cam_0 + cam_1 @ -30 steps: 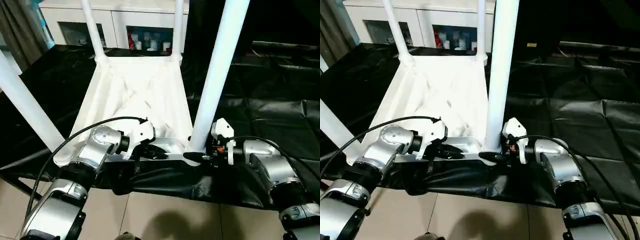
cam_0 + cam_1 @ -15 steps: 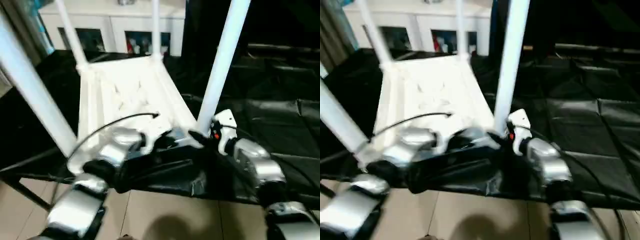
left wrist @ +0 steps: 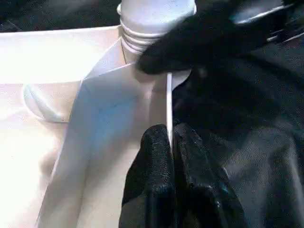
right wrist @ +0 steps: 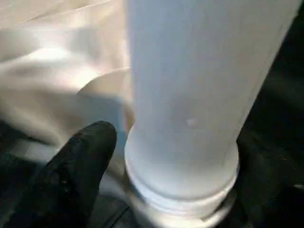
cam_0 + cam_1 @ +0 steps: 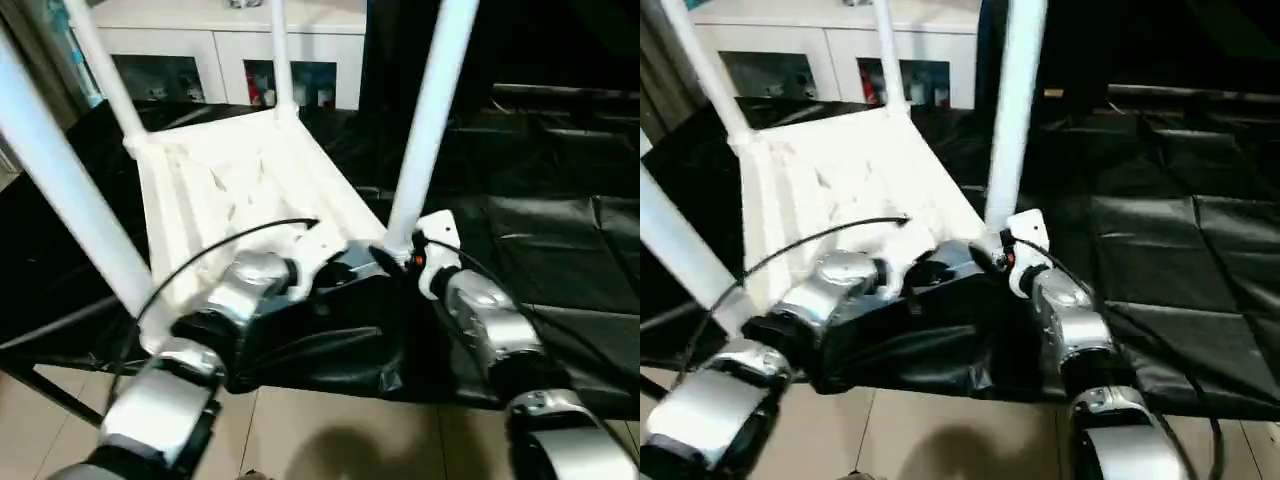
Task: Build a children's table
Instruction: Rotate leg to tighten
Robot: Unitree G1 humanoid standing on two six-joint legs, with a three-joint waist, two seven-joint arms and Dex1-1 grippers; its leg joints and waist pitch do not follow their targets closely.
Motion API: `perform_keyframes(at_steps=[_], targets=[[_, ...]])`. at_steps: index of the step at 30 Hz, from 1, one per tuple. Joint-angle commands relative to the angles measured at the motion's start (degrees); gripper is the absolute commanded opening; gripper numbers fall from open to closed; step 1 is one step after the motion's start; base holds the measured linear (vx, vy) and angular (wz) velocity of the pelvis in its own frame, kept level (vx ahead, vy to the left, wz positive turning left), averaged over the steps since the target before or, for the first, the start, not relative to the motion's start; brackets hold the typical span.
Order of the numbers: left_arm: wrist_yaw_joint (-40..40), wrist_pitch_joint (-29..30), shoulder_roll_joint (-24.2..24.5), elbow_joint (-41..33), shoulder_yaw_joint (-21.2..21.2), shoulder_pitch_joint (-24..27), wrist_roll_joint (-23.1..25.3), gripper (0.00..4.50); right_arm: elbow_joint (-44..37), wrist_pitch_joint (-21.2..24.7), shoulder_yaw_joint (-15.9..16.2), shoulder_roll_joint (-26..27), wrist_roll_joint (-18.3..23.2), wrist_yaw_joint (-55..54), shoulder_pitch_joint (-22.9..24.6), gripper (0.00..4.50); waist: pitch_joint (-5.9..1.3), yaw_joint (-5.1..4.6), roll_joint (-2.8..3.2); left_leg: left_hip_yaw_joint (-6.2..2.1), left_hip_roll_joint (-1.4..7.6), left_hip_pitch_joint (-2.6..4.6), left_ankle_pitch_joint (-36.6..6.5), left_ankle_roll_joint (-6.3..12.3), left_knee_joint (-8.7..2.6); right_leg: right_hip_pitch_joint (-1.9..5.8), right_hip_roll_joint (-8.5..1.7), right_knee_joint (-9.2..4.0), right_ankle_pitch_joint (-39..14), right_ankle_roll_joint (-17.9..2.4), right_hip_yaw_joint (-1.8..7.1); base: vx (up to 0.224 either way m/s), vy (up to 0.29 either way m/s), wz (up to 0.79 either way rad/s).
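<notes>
Left gripper (image 3: pixel 171 156): clenched on rim of children's table (image 5: pixel 230 190), upturned on black-draped work table (image 5: pixel 560 250). Right gripper (image 4: pixel 175 190): fingers straddling leg (image 5: pixel 425 130), grip unclear. Advice: brace rim, seat leg squarely

We seem to be in a robot test room: a table (image 5: pixel 560 240) draped in black sheeting, beige tiled floor (image 5: pixel 330 440) beneath, and white cabinets (image 5: pixel 230 50) with glass doors and small items behind along the wall.
</notes>
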Motion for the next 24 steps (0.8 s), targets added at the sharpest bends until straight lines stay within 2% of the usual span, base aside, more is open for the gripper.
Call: perform_keyframes(at_steps=[1,2,4,5,8,9,11,14,15,19,20,24], targets=[[-3.4,-2.3,-0.6,-2.4,-0.4,0.4,-2.1,0.00,-2.4,0.6,6.4,1.3,0.4,10.3,1.3,3.89,-2.89,0.42,-0.92,-1.98,4.02,0.26,-8.1,5.98,-3.58,1.98,-4.78,-4.28,-4.1,-13.3,2.72,0.000,0.000,0.00],[-5.8,-2.6,0.5,-3.0,-0.7,0.8,-2.3,0.00,-3.8,1.1,6.7,-0.2,1.1,13.7,1.7,3.89,-2.94,0.56,-0.97,-1.99,4.12,0.38,-7.9,6.39,-3.56,2.05,-4.74,-4.17,-3.1,-13.8,2.67,0.000,0.000,0.00],[-8.9,-3.3,2.1,-3.8,-1.1,1.3,-2.5,0.00,-5.2,1.6,7.1,-2.1,1.7,18.0,1.9,3.89,-3.20,0.58,-0.87,-1.98,4.17,0.16,-6.4,7.24,-3.32,2.09,-4.74,-3.59,0.6,-14.7,2.64,0.000,0.000,0.00],[-10.4,-3.6,2.9,-3.9,-1.2,1.6,-2.6,0.00,-5.4,1.6,7.1,-3.1,1.7,19.9,1.9,3.89,-3.33,0.65,-1.00,-1.89,4.12,0.19,-5.7,7.82,-3.15,1.99,-4.59,-3.28,2.6,-15.4,2.55,0.000,0.000,0.00],[-14.1,-3.7,4.6,-4.6,-1.2,2.1,-3.0,0.00,-6.0,1.8,7.3,-5.1,2.1,24.1,1.9,3.89,-3.77,1.01,-0.89,-1.83,4.18,0.01,-2.7,9.44,-2.45,1.74,-4.61,-2.39,8.8,-16.8,2.50,0.000,0.000,0.00],[-16.7,-3.5,5.4,-5.3,-1.2,2.6,-3.5,0.00,-5.9,1.4,7.4,-6.3,2.3,25.9,1.9,3.89,-3.70,1.18,-0.88,-1.78,4.19,-0.04,-2.2,10.17,-2.34,1.57,-4.61,-2.25,10.0,-17.2,2.43,0.000,0.000,0.00],[-18.5,-3.3,5.9,-6.0,-1.2,3.0,-3.8,0.00,-5.6,1.5,7.3,-7.0,2.4,26.9,1.9,3.89,-3.64,1.39,-0.79,-1.77,4.33,0.05,-2.8,10.24,-2.32,1.40,-4.70,-2.27,9.4,-17.5,2.40,0.000,0.000,0.00],[-21.6,-2.7,6.8,-7.6,-1.4,3.9,-4.6,0.00,-6.8,2.4,7.4,-8.1,3.0,29.6,2.4,3.89,-3.57,1.56,-0.77,-1.82,4.48,0.12,-4.2,9.24,-2.50,1.44,-4.76,-2.34,7.4,-17.6,2.41,0.000,0.000,0.00],[-22.2,-2.7,7.0,-8.0,-1.5,4.1,-4.8,0.00,-7.0,2.7,7.4,-8.3,3.2,30.2,2.6,3.64,-3.60,1.59,-0.76,-1.80,4.48,0.15,-4.1,9.04,-2.48,1.40,-4.76,-2.30,7.5,-17.6,2.42,0.000,0.000,0.00],[-23.5,-2.0,7.3,-9.4,-1.6,5.0,-5.0,0.00,-7.9,3.5,7.1,-9.0,3.9,32.3,3.4,3.52,-3.52,1.81,-0.83,-1.70,4.42,0.23,-5.1,8.27,-2.53,1.36,-4.83,-2.45,6.1,-17.4,2.51,0.000,0.000,0.00],[-23.7,-1.9,7.3,-9.5,-1.6,5.1,-5.0,0.00,-8.1,3.6,7.1,-9.1,4.1,32.6,3.5,3.27,-3.53,1.96,-0.82,-1.74,4.48,0.20,-5.2,8.11,-2.54,1.46,-4.93,-2.43,6.0,-17.2,2.53,0.000,0.000,0.00],[-23.7,-1.8,7.3,-9.7,-1.6,5.5,-4.8,0.00,-8.7,4.6,7.4,-9.5,4.7,33.9,4.1,2.99,-3.59,2.17,-0.99,-1.71,4.32,0.10,-4.2,8.38,-2.37,1.44,-4.89,-2.35,6.4,-17.0,2.53,0.000,0.000,0.00]])
